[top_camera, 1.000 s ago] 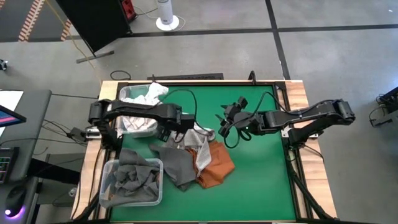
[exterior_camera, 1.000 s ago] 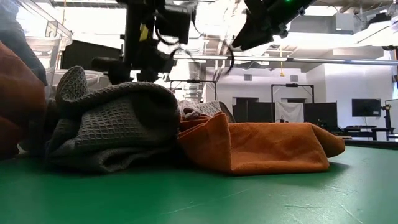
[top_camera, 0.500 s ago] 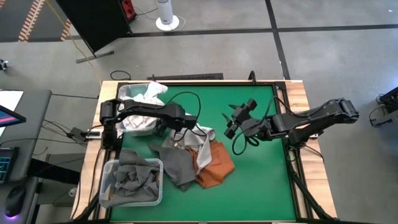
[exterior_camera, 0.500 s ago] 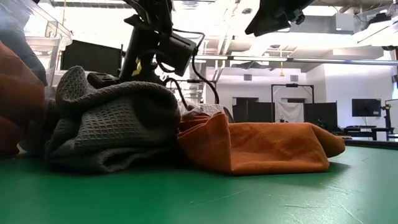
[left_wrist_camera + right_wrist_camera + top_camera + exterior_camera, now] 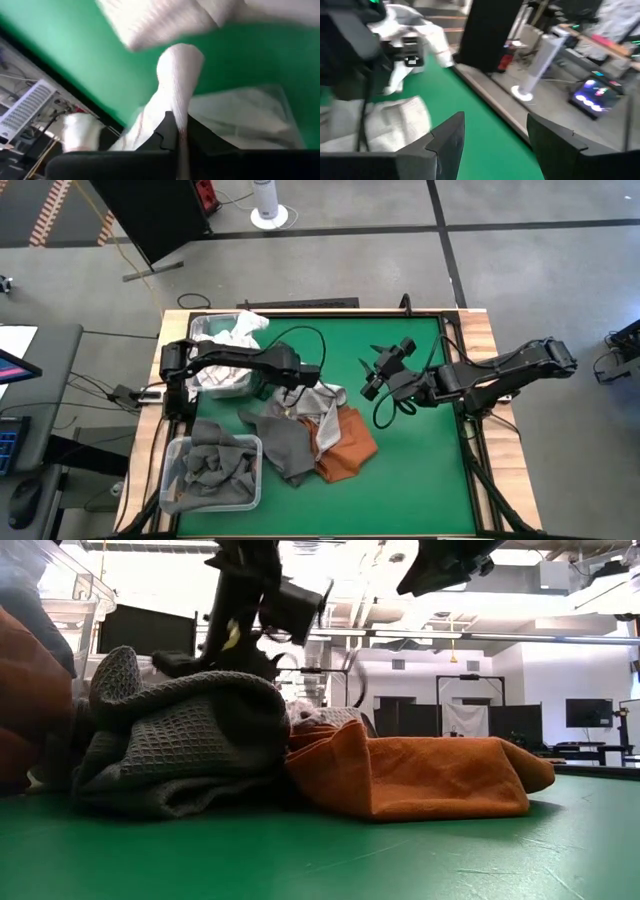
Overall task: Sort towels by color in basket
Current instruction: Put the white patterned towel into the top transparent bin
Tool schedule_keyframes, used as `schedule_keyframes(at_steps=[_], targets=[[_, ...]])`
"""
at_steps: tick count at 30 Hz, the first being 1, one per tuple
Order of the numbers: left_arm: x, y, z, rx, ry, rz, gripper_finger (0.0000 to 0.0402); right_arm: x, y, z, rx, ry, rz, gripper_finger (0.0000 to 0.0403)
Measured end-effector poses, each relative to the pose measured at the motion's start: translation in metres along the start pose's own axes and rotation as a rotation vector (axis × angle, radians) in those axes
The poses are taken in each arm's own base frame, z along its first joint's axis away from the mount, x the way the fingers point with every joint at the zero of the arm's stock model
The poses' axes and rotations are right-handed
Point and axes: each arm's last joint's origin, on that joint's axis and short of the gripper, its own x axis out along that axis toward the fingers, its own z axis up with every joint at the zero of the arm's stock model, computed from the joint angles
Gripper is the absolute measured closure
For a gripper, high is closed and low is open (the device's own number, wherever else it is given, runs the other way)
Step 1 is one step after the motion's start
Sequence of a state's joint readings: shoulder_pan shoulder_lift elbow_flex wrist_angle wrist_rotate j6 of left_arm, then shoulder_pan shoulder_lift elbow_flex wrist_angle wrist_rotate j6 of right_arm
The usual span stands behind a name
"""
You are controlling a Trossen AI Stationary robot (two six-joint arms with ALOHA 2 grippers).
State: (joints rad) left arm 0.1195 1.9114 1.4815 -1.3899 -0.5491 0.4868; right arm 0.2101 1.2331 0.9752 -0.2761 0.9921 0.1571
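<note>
Green table (image 5: 420, 460): left pincer (image 5: 176, 136) pinches blurred white towel (image 5: 175, 75)

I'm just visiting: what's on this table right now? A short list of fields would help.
Left hand: shut on a white towel, over the towel pile
Right hand: open, empty, raised above the green mat
Pile: rust-orange towel, grey towel, checked towel
Far bin: white towels
Near bin: dark grey towels
</note>
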Motion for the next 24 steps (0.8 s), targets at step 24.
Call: schedule_keyframes(at_steps=[24], targets=[[-0.115,0.02,-0.192,-0.949,-0.408,0.028,0.0401,-0.014,0.005,0.002,0.007,-0.06,-0.118,0.0159]])
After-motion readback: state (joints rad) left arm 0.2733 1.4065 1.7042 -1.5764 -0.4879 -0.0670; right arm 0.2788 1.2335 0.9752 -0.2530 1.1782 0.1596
